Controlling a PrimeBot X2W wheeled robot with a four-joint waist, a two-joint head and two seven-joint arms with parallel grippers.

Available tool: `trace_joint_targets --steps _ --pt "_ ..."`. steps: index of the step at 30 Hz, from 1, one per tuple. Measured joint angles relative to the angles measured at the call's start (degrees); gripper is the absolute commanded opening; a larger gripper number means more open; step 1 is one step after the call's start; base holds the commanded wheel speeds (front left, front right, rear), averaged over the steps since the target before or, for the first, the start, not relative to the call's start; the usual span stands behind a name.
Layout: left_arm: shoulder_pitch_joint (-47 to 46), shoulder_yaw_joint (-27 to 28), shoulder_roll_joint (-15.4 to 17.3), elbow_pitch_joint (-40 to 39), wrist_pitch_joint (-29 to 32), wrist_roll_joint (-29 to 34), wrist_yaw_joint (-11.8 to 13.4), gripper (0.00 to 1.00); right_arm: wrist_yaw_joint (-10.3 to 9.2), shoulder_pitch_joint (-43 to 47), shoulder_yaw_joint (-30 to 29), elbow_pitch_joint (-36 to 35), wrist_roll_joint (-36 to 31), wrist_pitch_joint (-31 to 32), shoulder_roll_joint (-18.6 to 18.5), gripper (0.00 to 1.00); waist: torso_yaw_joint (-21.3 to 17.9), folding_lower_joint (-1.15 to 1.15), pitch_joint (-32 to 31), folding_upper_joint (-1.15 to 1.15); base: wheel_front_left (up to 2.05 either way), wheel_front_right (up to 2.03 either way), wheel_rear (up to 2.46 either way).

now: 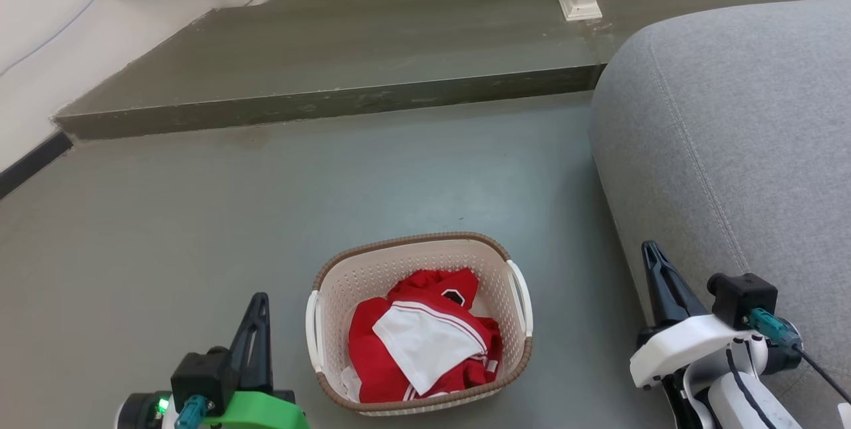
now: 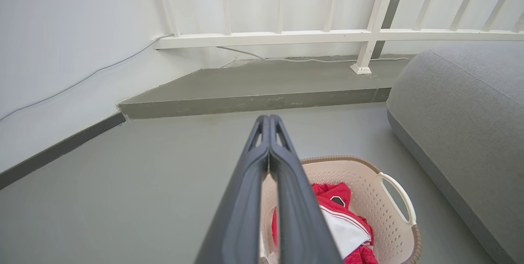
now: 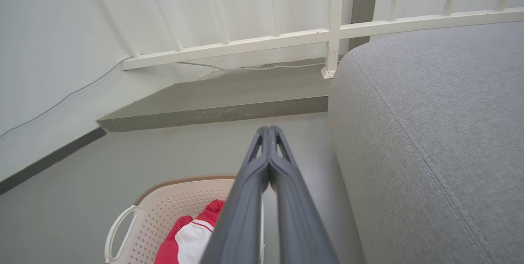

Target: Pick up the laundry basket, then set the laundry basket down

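Basket (image 1: 372,276), cream perforated plastic with a brown rim, is shown standing on the floor (image 1: 233,216) near the sofa (image 1: 731,136) and part-filled with red and white clothes (image 1: 425,342). It is judged light and fairly stiff, though the walls may flex. Hold is best taken at the two white handles (image 1: 522,296), one at each end. The right gripper (image 1: 655,263) is seen between basket and sofa, the left gripper (image 1: 259,306) on the basket's side away from the sofa. Both pairs of fingers are pressed together and empty.

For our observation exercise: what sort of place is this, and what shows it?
Probably a home living area: a grey fabric sofa, a laundry basket of red and white clothes on the floor, and a white railing on a low step.
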Motion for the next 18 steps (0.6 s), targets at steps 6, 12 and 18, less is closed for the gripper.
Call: trace_joint_targets --steps 6,12,18 --pt "1.0 -0.5 -0.1 -1.0 0.0 -4.3 -0.5 0.0 0.53 0.5 -0.5 -0.7 4.3 0.5 0.6 0.0 0.5 0.0 -0.4 0.0 0.0 0.0 0.0" --pt "1.0 0.8 -0.2 -1.6 0.3 -10.9 -1.1 0.0 1.07 0.5 -1.8 -1.1 10.8 1.7 0.8 0.0 0.8 0.0 -0.6 0.0 0.0 0.0 0.0" --pt "1.0 2.4 -0.3 -1.6 1.6 -16.9 -1.5 0.0 1.55 0.5 -3.3 -1.3 15.4 3.1 1.0 0.0 1.2 0.0 -0.9 0.0 0.0 0.0 0.0"
